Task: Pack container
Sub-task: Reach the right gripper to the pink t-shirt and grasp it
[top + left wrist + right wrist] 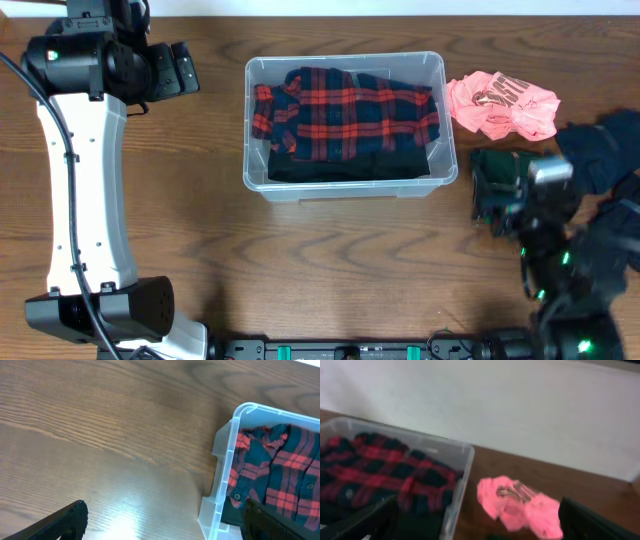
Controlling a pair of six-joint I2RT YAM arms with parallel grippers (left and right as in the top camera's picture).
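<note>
Next, the pink cloth (500,105) beside the container (345,188) is best pinched mid-bunch by the open right gripper (492,190), the left gripper (180,68) likewise open.

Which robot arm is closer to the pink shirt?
Right. The right arm is close by the pink shirt; the left arm sits far off, beyond the bin.

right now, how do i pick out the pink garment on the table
Find the clear container in the middle of the wooden table. Beside its right end lies a crumpled pink garment with dark print, the only pink thing there.
</note>
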